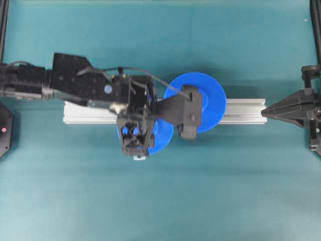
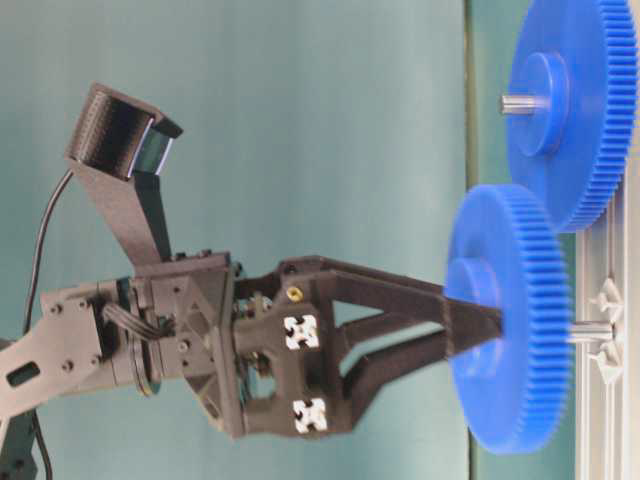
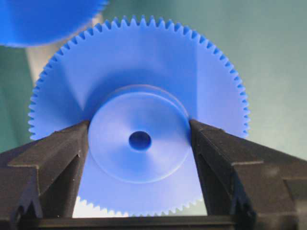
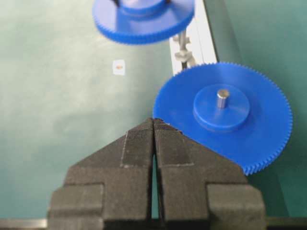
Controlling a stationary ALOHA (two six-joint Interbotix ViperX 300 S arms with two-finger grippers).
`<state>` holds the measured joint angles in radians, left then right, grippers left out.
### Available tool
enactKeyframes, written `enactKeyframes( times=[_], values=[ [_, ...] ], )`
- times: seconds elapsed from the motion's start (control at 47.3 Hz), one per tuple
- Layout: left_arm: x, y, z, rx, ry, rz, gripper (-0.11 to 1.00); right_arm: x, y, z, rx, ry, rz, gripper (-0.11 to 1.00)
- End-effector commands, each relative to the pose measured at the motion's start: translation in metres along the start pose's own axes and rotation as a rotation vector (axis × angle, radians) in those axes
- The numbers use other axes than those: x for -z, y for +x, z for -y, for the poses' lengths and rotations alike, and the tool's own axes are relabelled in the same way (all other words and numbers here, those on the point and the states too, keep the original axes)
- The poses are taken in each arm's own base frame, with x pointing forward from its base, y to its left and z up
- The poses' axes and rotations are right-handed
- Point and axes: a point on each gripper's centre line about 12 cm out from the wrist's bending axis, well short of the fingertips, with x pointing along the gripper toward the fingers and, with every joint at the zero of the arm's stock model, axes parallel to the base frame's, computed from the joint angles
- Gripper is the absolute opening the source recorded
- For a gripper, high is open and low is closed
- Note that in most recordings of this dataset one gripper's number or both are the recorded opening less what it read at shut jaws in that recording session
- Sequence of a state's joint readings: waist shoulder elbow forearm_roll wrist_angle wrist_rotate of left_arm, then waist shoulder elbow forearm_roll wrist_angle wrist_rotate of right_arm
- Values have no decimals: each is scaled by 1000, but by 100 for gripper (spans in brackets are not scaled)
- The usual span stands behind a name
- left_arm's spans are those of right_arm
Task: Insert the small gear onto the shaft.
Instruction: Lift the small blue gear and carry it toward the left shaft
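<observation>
Alignment: small gear point(image 2: 510, 320) hung just short of the shaft point(image 2: 590, 331), its flat face turned toward the rail point(image 2: 608, 400); the pin showed in the gap between gear and rail, so it had not yet entered the centre hole point(image 3: 140, 140).
Axis: the gear's bore and the pin looked roughly in line in the table-level view — but a sideways shift to get over the pin, then a straight push toward the rail, seemed to be what the seating called for.
Left gripper point(image 3: 140, 132): jaws spread wide yet clamped on the gear's raised hub, one black finger point(image 3: 57, 148) touching each side of it.
Right gripper point(image 4: 153, 139): jaws pressed together, holding nothing, parked at the rail's far end, well apart from the work.
Nearer arm: the left one, already carrying the part.
Neighbour: larger gear point(image 2: 572, 110) sat seated on its own pin beside the target — its teeth were near the small gear's rim, so meshing could resist the push.
Gear position: over the rail's middle in the overhead view, mostly hidden beneath the left arm.
</observation>
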<state>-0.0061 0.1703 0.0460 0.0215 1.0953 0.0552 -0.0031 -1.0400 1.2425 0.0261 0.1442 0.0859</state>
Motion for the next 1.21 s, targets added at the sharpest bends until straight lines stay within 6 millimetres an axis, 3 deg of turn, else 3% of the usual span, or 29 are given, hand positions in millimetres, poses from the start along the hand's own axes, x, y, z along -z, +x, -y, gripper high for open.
enactKeyframes(
  times=[0.0,0.486,0.888,1.184],
  values=[
    [-6,-31,-7,-13,1,79,69,-5,0,-1,-2,12,12,0],
    [-2,-40,-37,-38,-28,93,69,-4,0,0,-1,12,9,0],
    [1,-36,-42,-40,-37,81,69,-4,0,0,0,13,9,0],
    [13,-19,-40,-33,-38,32,69,-4,0,0,0,13,11,0]
  ],
)
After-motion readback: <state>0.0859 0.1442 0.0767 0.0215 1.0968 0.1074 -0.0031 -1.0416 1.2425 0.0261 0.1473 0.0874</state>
